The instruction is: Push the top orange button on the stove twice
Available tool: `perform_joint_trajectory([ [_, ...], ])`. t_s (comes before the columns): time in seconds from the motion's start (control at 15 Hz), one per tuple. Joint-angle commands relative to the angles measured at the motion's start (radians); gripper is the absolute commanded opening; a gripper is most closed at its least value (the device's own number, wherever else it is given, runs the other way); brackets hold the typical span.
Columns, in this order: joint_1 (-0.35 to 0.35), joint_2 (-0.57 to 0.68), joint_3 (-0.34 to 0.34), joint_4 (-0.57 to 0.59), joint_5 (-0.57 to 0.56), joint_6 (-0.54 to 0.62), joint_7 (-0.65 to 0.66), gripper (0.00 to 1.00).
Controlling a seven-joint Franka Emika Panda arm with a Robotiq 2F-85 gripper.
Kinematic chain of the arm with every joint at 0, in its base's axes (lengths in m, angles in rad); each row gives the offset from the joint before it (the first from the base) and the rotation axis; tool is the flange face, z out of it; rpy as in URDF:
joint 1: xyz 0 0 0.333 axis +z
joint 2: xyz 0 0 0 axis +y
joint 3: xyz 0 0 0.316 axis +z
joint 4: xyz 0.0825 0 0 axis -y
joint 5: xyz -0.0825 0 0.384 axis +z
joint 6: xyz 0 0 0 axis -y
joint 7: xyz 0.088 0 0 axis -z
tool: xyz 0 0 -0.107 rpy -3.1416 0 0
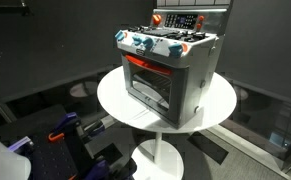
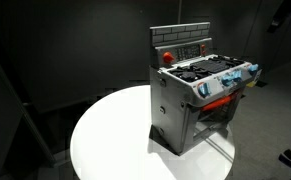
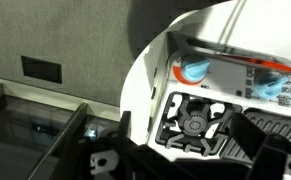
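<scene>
Now, the stove stands on the round white table.
An orange button sits on the stove's back panel. The pincer hangs above the stove's burners; whether it is clenched or released, I cannot tell.

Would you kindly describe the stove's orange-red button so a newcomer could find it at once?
Find the round white table; the silver-grey stove stands on it. On its upright silver-grey back panel, the button sits at one end, a round, bright orange-red spot beside darker controls.

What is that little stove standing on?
A round white table on a white pedestal; the stove sits toward one edge. The tabletop patch directly beneath it is covered.
</scene>
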Motion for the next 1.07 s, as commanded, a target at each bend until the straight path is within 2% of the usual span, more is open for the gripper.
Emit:
perform_joint_trajectory([
  [0.0,0.006,0.067,0.014,0.082,0.051,0.043,0.028,1.0],
  [0.47,0.012,0.233,0.068,0.218,0.069,0.137,0.106,1.0],
  [1.0,0.009,0.433,0.106,0.392,0.048,0.099,0.282,1.0],
])
